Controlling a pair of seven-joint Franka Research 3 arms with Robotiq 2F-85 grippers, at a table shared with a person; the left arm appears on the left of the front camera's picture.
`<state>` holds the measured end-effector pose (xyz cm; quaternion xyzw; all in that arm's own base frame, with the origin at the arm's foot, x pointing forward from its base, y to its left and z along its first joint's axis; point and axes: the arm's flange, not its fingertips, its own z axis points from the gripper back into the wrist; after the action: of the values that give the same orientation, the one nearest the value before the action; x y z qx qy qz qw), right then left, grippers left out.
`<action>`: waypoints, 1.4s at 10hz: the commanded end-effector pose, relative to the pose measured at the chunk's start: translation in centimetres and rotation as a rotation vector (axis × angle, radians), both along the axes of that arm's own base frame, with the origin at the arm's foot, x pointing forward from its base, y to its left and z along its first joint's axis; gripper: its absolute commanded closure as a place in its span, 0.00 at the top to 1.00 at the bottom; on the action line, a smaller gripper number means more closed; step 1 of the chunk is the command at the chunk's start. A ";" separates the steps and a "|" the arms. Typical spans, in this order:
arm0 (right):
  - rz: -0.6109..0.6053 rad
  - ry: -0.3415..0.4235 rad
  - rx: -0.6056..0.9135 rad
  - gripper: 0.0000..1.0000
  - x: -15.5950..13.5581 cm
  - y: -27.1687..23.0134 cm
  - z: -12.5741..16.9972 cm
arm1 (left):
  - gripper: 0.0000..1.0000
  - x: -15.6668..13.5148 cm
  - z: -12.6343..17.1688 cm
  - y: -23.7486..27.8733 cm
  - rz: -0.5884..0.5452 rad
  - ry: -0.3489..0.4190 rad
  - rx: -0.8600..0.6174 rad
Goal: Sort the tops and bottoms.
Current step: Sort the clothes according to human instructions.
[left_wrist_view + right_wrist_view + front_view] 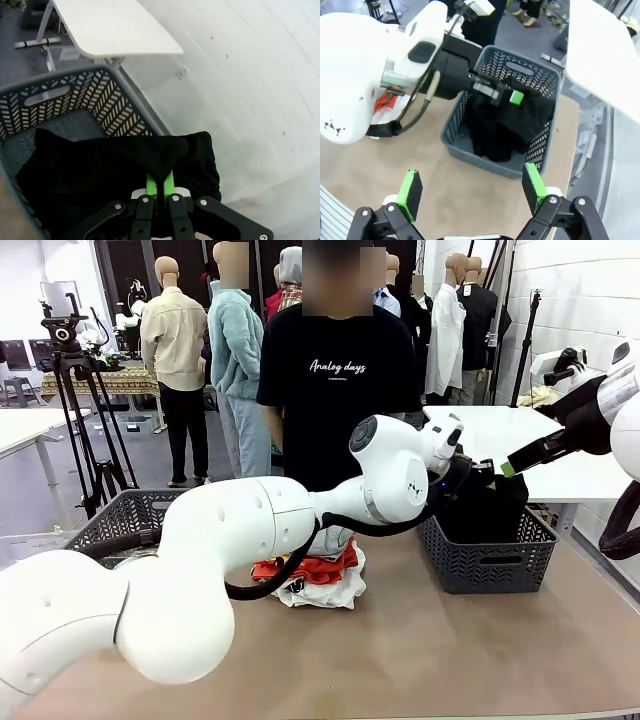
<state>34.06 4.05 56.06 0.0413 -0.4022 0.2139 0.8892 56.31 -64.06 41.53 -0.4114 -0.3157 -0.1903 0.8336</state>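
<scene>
My left gripper (159, 186) is shut on a black bottom (115, 165), pinching a fold of it between the green pads. The garment hangs into the dark grey basket (100, 95) at the table's right side (485, 565). In the front view the left gripper (478, 476) is over that basket with the black cloth (490, 510) bulging above the rim. A pile of tops (320, 575), orange-red over white, lies mid-table. My right gripper (471, 187) hovers open and high above the basket (520, 70), holding nothing. It also shows at the right edge of the front view (512, 466).
A second dark grey basket (120, 520) stands at the table's left, partly behind my left arm. A person in a black printed T-shirt (335, 370) stands at the far edge. A white table (560, 450) sits beyond the right basket. Bare brown tabletop (430, 650) lies in front.
</scene>
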 end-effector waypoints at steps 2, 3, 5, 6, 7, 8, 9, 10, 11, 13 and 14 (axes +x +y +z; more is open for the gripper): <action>0.007 0.005 0.013 1.00 0.1 -0.1 -0.1 | 0.00 2.7 2.7 -3.7 -0.049 -0.080 0.125; 0.007 0.005 0.013 1.00 0.1 -0.1 -0.1 | 0.00 2.8 2.2 -3.9 -0.053 -0.100 0.178; 0.007 0.005 0.013 1.00 0.1 -0.1 -0.1 | 0.00 3.4 0.8 -3.7 -0.008 -0.092 0.223; 0.007 0.005 0.013 1.00 0.1 -0.1 -0.1 | 0.00 4.0 -0.1 -3.7 0.028 -0.091 0.224; 0.007 0.005 0.013 1.00 0.1 -0.1 -0.1 | 0.00 4.5 -0.9 -3.9 0.056 -0.105 0.233; 0.007 0.005 0.013 1.00 0.1 -0.1 -0.1 | 0.00 4.7 -1.2 -4.2 0.061 -0.116 0.255; 0.007 0.005 0.013 1.00 0.1 -0.1 -0.1 | 0.00 4.9 -1.5 -4.5 0.061 -0.132 0.280; 0.007 0.005 0.013 1.00 0.1 -0.1 -0.1 | 0.00 5.0 -1.7 -4.7 0.055 -0.119 0.292; 0.007 0.005 0.013 1.00 0.1 -0.1 -0.1 | 0.18 4.9 -1.6 -4.8 0.052 -0.132 0.293; 0.007 0.005 0.013 1.00 0.1 -0.1 -0.1 | 0.55 5.0 -1.6 -4.6 0.050 -0.157 0.301; 0.007 0.005 0.013 1.00 0.1 -0.1 -0.1 | 0.74 5.1 -1.4 -4.3 0.060 -0.162 0.295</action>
<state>34.06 4.05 56.06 0.0413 -0.4022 0.2139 0.8892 57.23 -63.54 39.04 -0.2754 -0.3475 -0.2552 0.8592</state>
